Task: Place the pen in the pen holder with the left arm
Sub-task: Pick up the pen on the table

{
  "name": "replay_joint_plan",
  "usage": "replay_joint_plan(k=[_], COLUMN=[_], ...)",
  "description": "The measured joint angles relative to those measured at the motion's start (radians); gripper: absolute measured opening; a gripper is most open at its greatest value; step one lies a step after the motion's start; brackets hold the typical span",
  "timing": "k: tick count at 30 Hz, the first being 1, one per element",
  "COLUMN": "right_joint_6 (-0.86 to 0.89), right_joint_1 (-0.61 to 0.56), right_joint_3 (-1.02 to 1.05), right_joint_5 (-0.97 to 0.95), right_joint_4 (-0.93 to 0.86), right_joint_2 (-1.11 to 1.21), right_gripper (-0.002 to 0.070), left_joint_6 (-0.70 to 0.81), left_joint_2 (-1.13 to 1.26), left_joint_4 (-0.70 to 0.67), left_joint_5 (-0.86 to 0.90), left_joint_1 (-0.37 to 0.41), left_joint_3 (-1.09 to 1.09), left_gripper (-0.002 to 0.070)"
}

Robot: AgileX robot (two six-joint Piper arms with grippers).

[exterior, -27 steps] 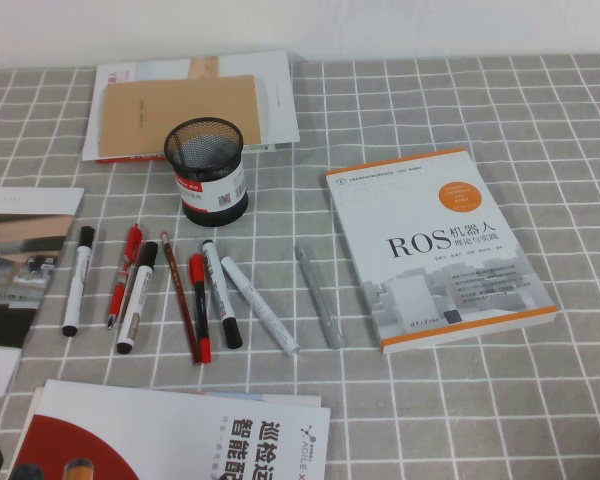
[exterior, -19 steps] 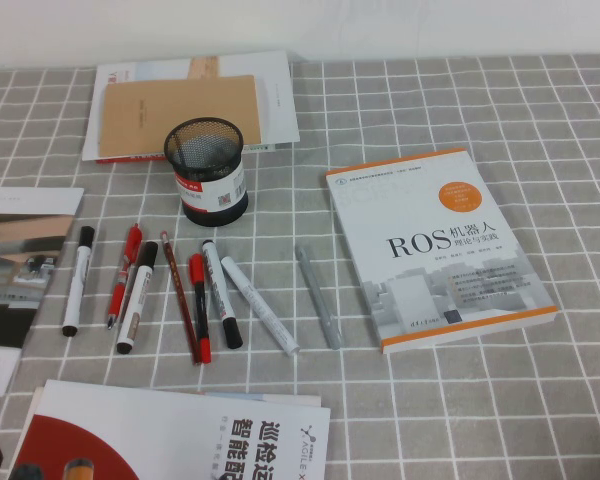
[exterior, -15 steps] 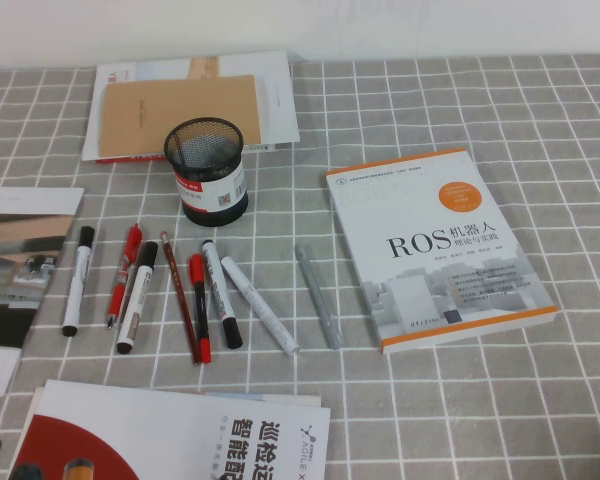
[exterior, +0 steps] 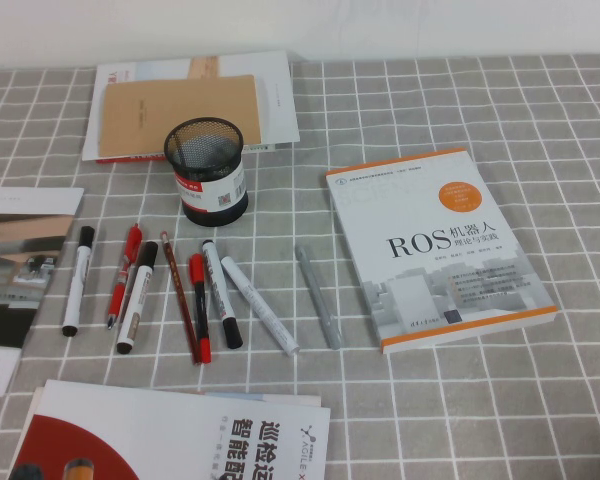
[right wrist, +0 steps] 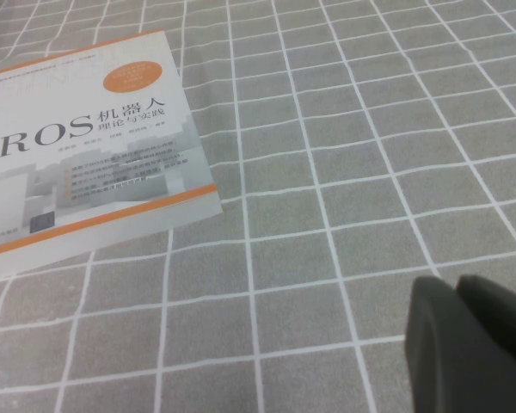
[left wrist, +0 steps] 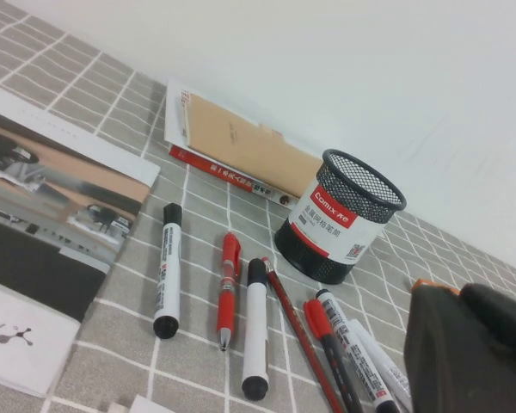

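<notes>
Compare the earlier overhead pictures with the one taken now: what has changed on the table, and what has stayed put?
Only one thing changed: the dark shape at the near left corner of the high view, probably part of the left arm, has dropped out of sight. Nothing was gripped or released. The left claw shows only in its wrist view; the right claw's tip also shows at the near right corner of the high view. The pen, the pen holder, the other markers and the ROS book stayed as they were.

A ROS book [exterior: 438, 245] lies right of a grey pen [exterior: 318, 296], with red pens [exterior: 125, 272] among the markers.
</notes>
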Motion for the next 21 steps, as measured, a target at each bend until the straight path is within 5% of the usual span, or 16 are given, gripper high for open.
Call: replay_joint_plan(k=[15, 21], right_joint_6=[0.000, 0.000], right_joint_1=[0.000, 0.000], right_joint_3=[0.000, 0.000], right_joint_5=[0.000, 0.000], right_joint_4=[0.000, 0.000], right_joint_2=[0.000, 0.000], right_gripper=[-0.0015, -0.0015], left_joint_6=[0.002, 0.013], left_joint_2=[0.010, 0.224], left_joint_4=[0.000, 0.009], left_joint_5=[0.061, 0.207], left_joint_1=[0.000, 0.000], left_joint_3=[-0.045, -0.214], left_gripper=[-0.0002, -0.0002])
